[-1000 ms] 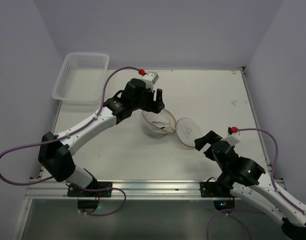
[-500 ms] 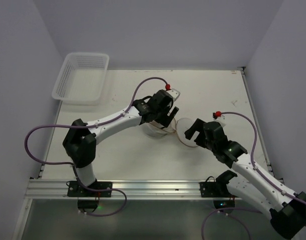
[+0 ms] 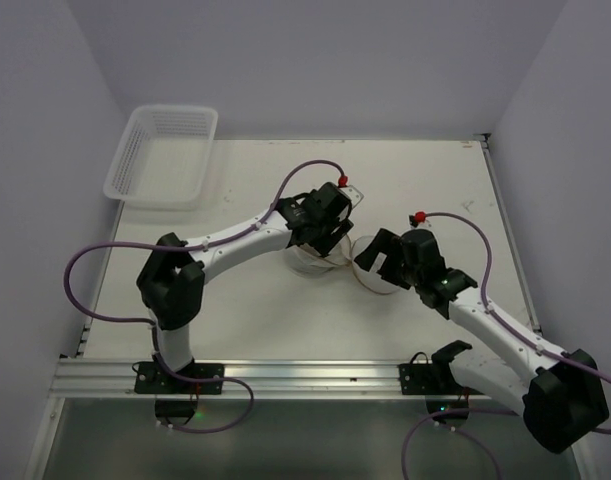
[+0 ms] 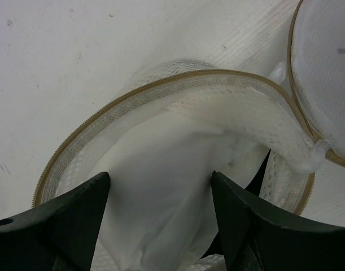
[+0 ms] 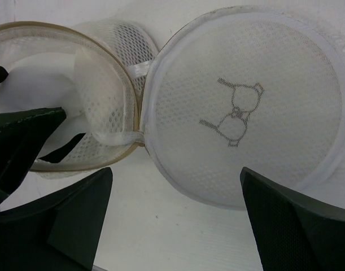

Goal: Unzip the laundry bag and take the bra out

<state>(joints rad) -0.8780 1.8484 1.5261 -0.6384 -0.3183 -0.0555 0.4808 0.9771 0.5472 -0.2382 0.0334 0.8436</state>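
The laundry bag (image 3: 305, 263) lies unzipped mid-table, its tan zipper rim (image 4: 178, 84) standing wide. Its round lid (image 5: 240, 107), marked with a black bra icon, is folded flat to the right. White smooth fabric, the bra (image 4: 155, 147), fills the mesh body and also shows in the right wrist view (image 5: 31, 84). My left gripper (image 4: 160, 179) hangs in the bag's mouth, open, one finger on each side of that fabric. My right gripper (image 5: 177, 172) is open above the lid's near edge, with only lid rim and table between its fingers (image 5: 65, 220).
A white lattice basket (image 3: 165, 155) sits at the far left corner. The two arms meet close together over the bag (image 3: 350, 245). The table edge rail (image 3: 285, 375) runs along the near side.
My left gripper has come straight down over the bag's open mouth. My right gripper has reached forward from the near right to the lid.
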